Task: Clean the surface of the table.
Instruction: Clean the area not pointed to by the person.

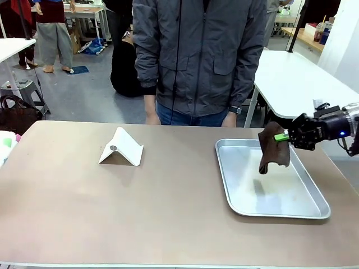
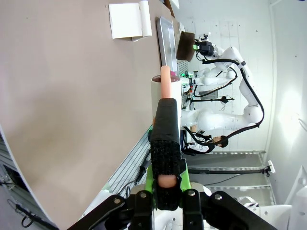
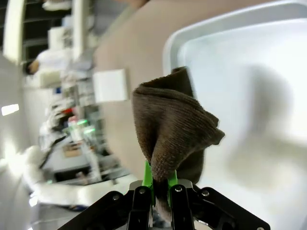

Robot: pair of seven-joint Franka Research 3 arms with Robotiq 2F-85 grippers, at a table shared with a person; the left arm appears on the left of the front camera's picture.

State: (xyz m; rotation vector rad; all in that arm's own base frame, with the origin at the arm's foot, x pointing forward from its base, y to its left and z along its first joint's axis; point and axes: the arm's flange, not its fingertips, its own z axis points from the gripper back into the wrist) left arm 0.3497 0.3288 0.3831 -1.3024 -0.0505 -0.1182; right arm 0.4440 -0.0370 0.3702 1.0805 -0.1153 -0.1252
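Desk (image 1: 168,213) bearing a tray (image 1: 224,174)
Right end effector (image 1: 287,136) is holding a cloth (image 1: 274,150) over the tray; left end effector (image 2: 167,189) is clamping a tool (image 2: 166,129).

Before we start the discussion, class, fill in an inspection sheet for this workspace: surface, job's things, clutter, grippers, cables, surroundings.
surface: table, matte beige-brown, no spill or stain that I can make out.
job's things: brown cloth hangs above the silver tray, off its floor.
clutter: white folded card stands on the table, left of the tray.
grippers: right gripper shut on the cloth; left gripper shut on a pink-handled tool with a black sleeve.
cables: black cable runs along the right arm.
surroundings: person in a grey jacket at the far edge; white table behind; brown bag on the floor.
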